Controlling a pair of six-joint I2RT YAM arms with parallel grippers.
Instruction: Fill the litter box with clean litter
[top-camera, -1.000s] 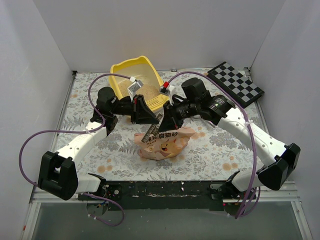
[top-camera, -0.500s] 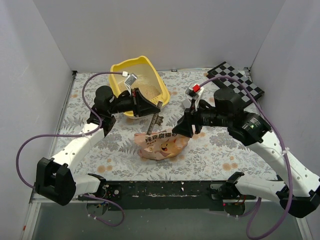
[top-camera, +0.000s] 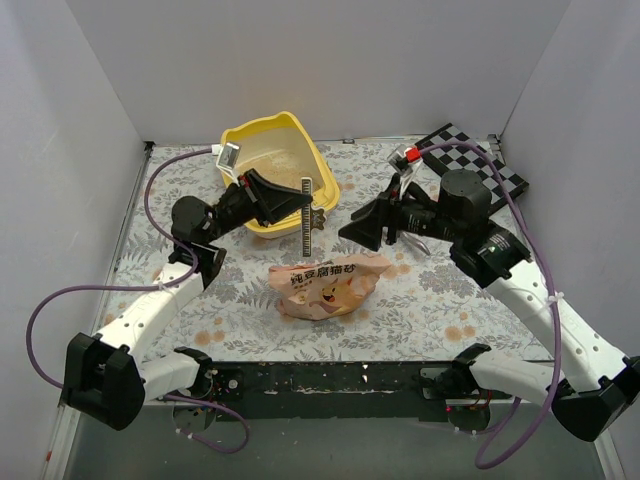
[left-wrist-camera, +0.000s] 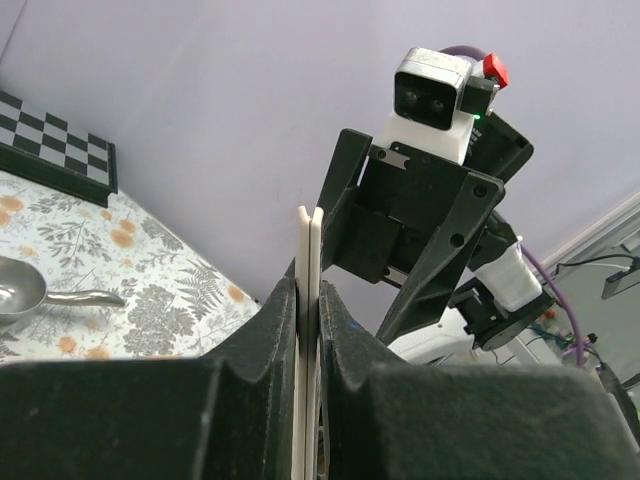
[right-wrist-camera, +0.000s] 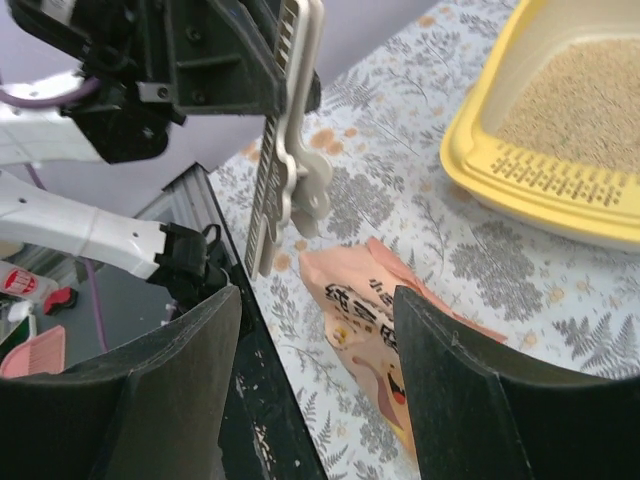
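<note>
Flowery table (top-camera: 450, 300), litter box (top-camera: 260, 124) holding clean litter (right-wrist-camera: 590, 100) at 12 o'clock, left gripper (left-wrist-camera: 308, 300) pinching a slotted strip (right-wrist-camera: 283, 150), right gripper (top-camera: 358, 228) spread wide

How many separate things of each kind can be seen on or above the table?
Litter box: 1
Printed bag: 1
Checkered board: 1
Metal scoop: 1
Slotted clip: 1
Total: 5

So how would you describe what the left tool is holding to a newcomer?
Find the yellow litter box at the far side of the table; just in front of its near rim the left tool grips a long flat strip. It is pale and slotted along its length, unlike the crinkled orange-pink bag below it.
</note>
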